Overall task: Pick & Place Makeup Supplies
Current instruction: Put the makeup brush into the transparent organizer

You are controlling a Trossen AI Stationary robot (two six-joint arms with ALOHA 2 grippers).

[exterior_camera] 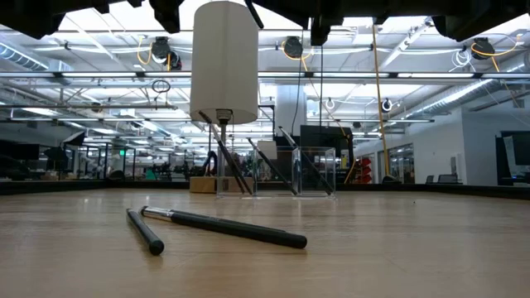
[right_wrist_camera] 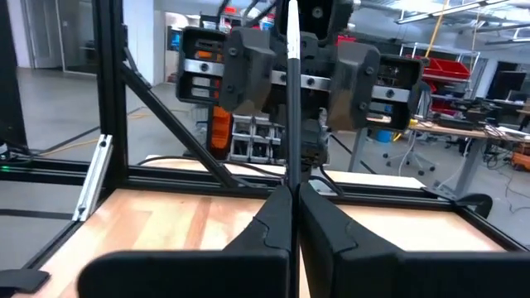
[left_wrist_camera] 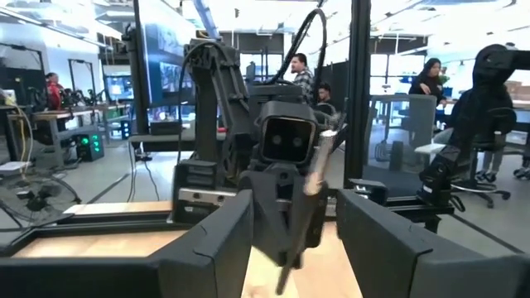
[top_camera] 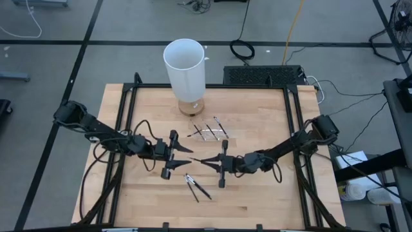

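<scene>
The right gripper (right_wrist_camera: 291,194) is pinched shut on one thin stick (right_wrist_camera: 291,99), which slants up from its fingertips toward the left gripper. The left gripper (top_camera: 187,149) faces it from the left, jaws part open and holding nothing, very near the stick. Two sticks (top_camera: 198,187) lie flat on the near side of the table (top_camera: 257,200). More sticks (top_camera: 211,131) lie far, near the white lamp (top_camera: 185,67)

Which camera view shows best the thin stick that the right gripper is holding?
The right wrist view: the stick is pinched between the right gripper's shut fingers. The left wrist view shows it tilted, farther off. In the high view it is too thin to tell. The low view misses it.
</scene>
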